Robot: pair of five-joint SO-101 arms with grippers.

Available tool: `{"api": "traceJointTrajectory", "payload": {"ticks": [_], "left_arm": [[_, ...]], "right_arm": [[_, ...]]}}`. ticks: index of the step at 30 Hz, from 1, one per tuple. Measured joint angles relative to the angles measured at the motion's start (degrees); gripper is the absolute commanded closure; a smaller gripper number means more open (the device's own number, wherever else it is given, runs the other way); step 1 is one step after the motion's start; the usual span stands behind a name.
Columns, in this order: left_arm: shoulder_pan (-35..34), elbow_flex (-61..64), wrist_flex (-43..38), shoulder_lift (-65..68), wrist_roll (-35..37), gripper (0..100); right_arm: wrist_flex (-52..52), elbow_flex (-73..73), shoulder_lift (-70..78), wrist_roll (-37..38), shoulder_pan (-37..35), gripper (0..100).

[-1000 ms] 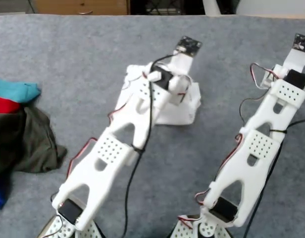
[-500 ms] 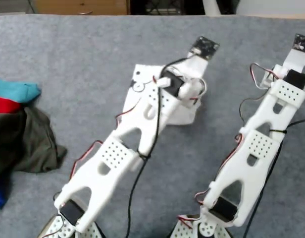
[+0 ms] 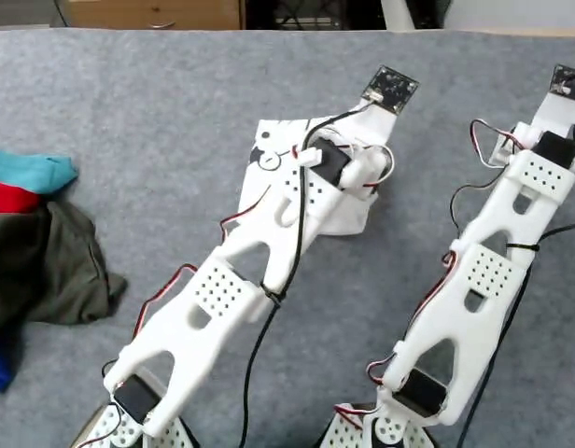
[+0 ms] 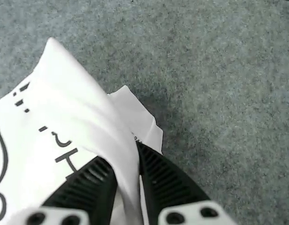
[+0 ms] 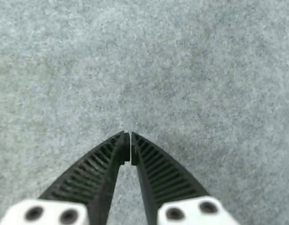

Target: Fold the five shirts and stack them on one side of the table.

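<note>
A white shirt (image 3: 273,163) with black print lies folded near the table's middle, mostly under my left arm. My left gripper (image 4: 127,150) is shut on a fold of the white shirt (image 4: 64,126), pinching the cloth between its black fingers. My right gripper (image 5: 127,138) is shut with nothing in it, hanging over bare grey carpet. The right arm (image 3: 511,224) stands at the right side, apart from the shirt. A heap of shirts (image 3: 35,243) in teal, red, dark olive and blue sits at the left edge.
Grey carpet (image 3: 157,103) covers the table. A wooden cabinet (image 3: 152,13) runs along the far edge. Open carpet lies between the heap and the white shirt, and behind both arms.
My left arm has pushed farther away and to the right, drawing the pinched white cloth with it; the shirt now lies more spread out. The right arm has stayed still.
</note>
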Motion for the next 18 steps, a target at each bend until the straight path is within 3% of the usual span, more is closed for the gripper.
{"api": "traceJointTrajectory", "payload": {"ticks": [4, 10, 14, 18], "left_arm": [[0.0, 0.0, -0.3, 0.0, 0.0, 96], [0.0, 0.0, 0.8, 0.0, 0.0, 73], [0.0, 0.0, 2.8, 0.0, -0.1, 77], [-2.7, -2.4, 3.2, -0.4, -0.1, 88]], "right_arm": [[-0.2, 0.0, 0.0, 0.0, 0.0, 98.4], [-0.2, 0.0, 0.0, 0.0, 0.0, 98.4], [-0.2, 0.0, 0.0, 0.0, 0.0, 98.4], [-0.2, 0.0, 0.0, 0.0, 0.0, 98.4]]}}
